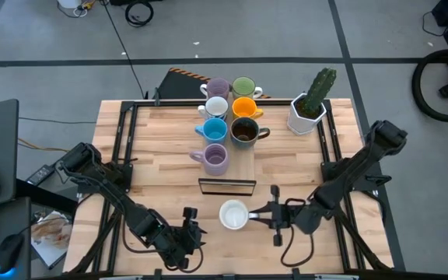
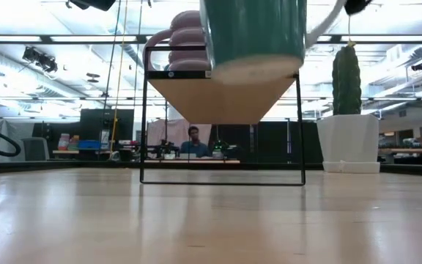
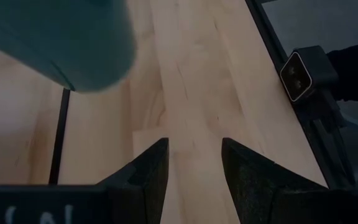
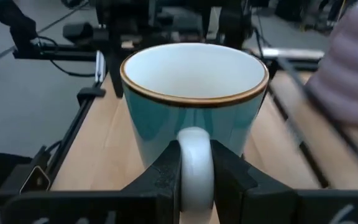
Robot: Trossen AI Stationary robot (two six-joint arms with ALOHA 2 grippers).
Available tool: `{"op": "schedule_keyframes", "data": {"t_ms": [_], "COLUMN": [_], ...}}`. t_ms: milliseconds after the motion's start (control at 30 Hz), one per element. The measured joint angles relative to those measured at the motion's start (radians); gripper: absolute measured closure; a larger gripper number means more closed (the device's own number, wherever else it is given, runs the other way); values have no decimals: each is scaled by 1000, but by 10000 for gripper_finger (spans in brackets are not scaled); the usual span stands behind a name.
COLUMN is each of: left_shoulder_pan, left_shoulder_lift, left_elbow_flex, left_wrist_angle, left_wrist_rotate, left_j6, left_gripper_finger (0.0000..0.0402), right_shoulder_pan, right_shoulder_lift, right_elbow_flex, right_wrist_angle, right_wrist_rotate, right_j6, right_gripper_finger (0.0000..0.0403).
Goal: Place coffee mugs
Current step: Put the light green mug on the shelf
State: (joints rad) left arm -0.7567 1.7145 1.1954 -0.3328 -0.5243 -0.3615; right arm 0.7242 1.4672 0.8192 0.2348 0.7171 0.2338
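Left gripper (image 1: 195,233) hovers above the near-left of the wooden table (image 1: 154,155), its fingers (image 3: 148,168) parted over bare wood with nothing between them. Centre: a teal mug with white interior (image 1: 233,214) is lifted clear of the table just in front of a black wire-frame shelf (image 1: 226,185). On the shelf stand a lilac mug (image 1: 215,159), blue mug (image 1: 214,129), dark brown mug (image 1: 245,131), white mug (image 1: 215,106), orange mug (image 1: 243,107), second lilac mug (image 1: 218,87) and green mug (image 1: 243,85). Right gripper (image 4: 196,180) is clamped on the teal mug's white handle (image 4: 196,155). Far right: a cactus pot (image 1: 308,113).
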Motion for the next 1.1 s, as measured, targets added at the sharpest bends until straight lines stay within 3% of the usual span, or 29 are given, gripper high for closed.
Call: {"op": "schedule_keyframes", "data": {"t_ms": [600,833,1100], "left_shoulder_pan": [-7,-7,-7], "left_shoulder_lift": [0,0,0], "left_elbow_flex": [0,0,0], "left_wrist_angle": [-6,-6,-8], "left_wrist_rotate": [6,6,7], "left_j6": [-15,-13,-17], "left_gripper_finger": [246,246,246], "right_shoulder_pan": [-68,-146,-237], "right_shoulder_lift": [-279,-327,-354], "right_elbow_flex": [0,0,0], "right_wrist_angle": [-19,-164,-180], "right_wrist_rotate": [24,4,-85], "right_j6": [-321,-319,-315], "right_gripper_finger": [336,336,336]}}
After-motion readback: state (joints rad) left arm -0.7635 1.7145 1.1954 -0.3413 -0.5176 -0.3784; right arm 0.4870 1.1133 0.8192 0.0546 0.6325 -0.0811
